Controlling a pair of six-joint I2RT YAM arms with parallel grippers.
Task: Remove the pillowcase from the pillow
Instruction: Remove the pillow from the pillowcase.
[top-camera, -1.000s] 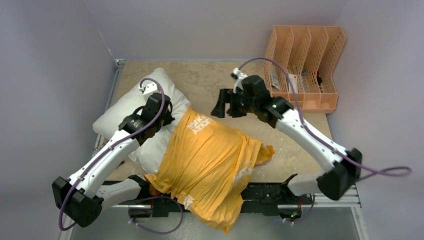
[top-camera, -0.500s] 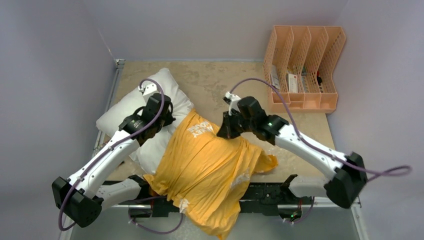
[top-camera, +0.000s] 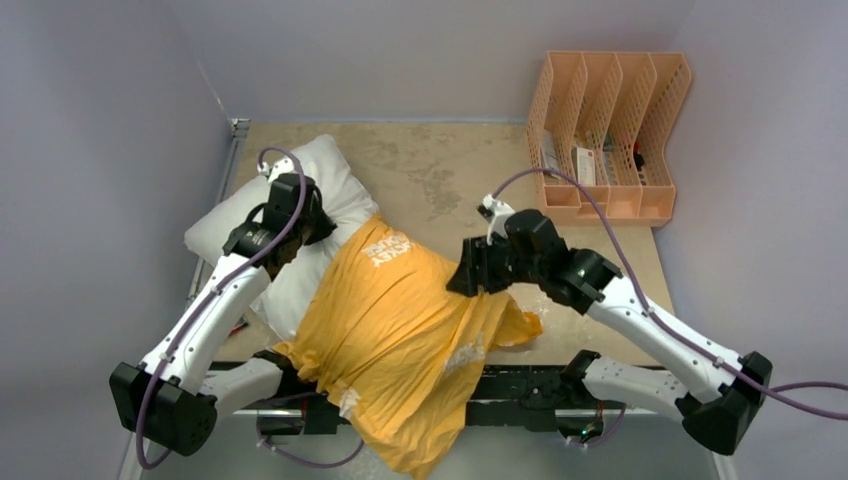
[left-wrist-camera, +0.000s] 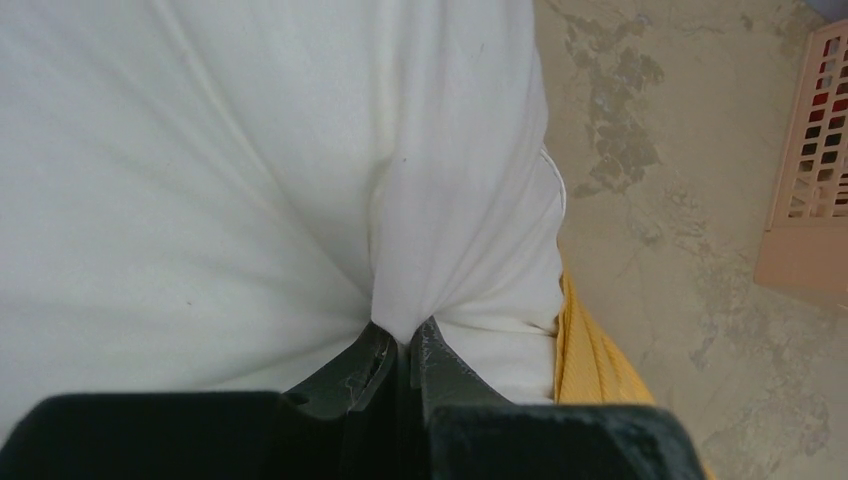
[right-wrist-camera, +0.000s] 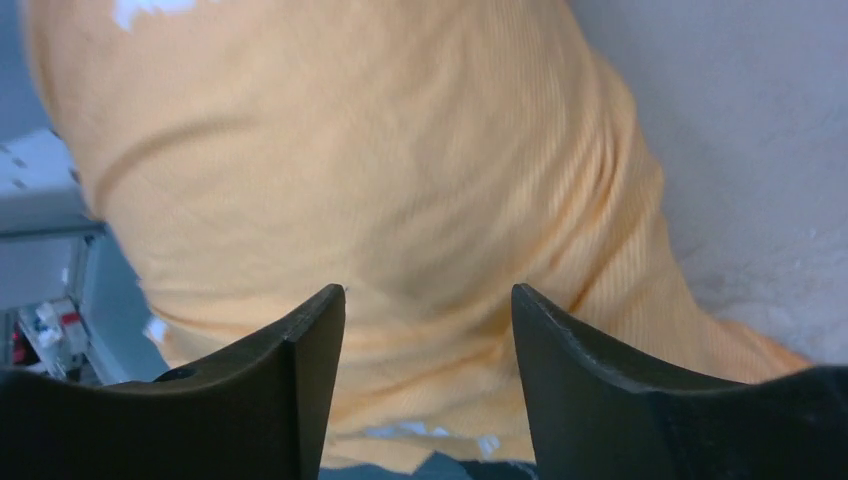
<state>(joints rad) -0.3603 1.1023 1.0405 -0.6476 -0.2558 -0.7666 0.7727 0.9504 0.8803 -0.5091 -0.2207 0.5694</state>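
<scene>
Nearest, the pillowcase (top-camera: 400, 335) spills over the near edge of the table (top-camera: 440, 165), and its loose end hangs between the two arm bases, a little lower than a second ago. It is orange-yellow, with small white lettering at its far edge, and it covers the near part of the pillow.

On the cover's right flank sits the right gripper (top-camera: 466, 278). A second ago it was out over bare table toward the organiser, and it has since swung near, to this spot. Its wrist view shows the jaws spread wide with orange cloth bulging below the gap. They closed a moment ago and are opening again, and I cannot tell whether the tips touch the fabric.

Farther off, to the left, the left gripper (left-wrist-camera: 405, 340) is pinched tight on a fold of the white pillow (top-camera: 335, 180), with creases running out from the pinch. It has shifted slightly farther left, and the bare end of the pillow pokes toward the far-left corner. At the far right, the peach organiser (top-camera: 610, 140) stands well apart from everything.

I judge the cover to be roughly half off. The pillow is anchored on the left and the right gripper is now placed over the cloth. The likely next move is to close on the fabric alone and drag it near and right. Biting too deep would catch the pillow as well.
</scene>
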